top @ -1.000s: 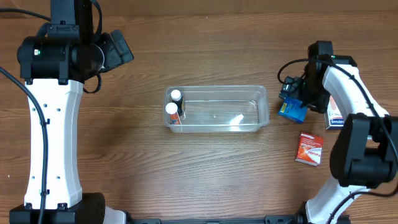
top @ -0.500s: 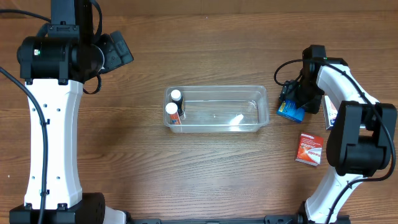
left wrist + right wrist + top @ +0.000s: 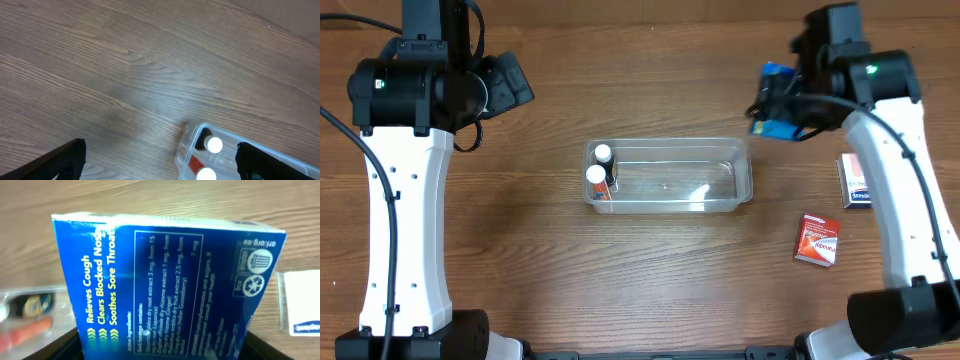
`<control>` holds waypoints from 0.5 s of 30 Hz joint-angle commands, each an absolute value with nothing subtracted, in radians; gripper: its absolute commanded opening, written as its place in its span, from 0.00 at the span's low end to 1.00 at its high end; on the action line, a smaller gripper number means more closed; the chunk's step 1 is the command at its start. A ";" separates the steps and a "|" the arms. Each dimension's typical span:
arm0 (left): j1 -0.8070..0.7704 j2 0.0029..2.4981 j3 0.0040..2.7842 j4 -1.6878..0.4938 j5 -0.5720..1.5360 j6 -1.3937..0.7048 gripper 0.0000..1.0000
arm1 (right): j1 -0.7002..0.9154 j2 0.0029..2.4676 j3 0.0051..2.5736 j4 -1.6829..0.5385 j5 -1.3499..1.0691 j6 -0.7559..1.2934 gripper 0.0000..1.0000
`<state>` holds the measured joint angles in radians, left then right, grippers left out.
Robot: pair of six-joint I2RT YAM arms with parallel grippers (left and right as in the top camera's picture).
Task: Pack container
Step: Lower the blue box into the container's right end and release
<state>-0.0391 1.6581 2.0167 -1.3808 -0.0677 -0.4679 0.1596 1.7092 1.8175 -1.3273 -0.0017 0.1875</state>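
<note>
The clear plastic container (image 3: 720,150) lies at the table's middle with two white-capped bottles (image 3: 597,175) at its left end; it also shows in the left wrist view (image 3: 187,150). My right gripper (image 3: 778,105) is shut on a blue medicine box (image 3: 775,100) and holds it in the air above the container's far right corner. The blue box (image 3: 165,290) fills the right wrist view between the fingers. My left gripper (image 3: 160,160) is open and empty, high above the table left of the container.
A red box (image 3: 818,240) lies on the table at the right front. A white and blue box (image 3: 855,182) lies further right, and shows in the right wrist view (image 3: 302,302). The wooden table (image 3: 520,260) runs all round.
My right gripper has lifted the blue box off the table and carried it up and to the left, towards the container's right end. The left arm has not moved.
</note>
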 commanded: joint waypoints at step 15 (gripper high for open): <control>-0.038 1.662 2.024 -1.380 -0.085 -0.448 0.97 | 0.330 1.731 1.409 -1.075 -0.002 0.178 0.80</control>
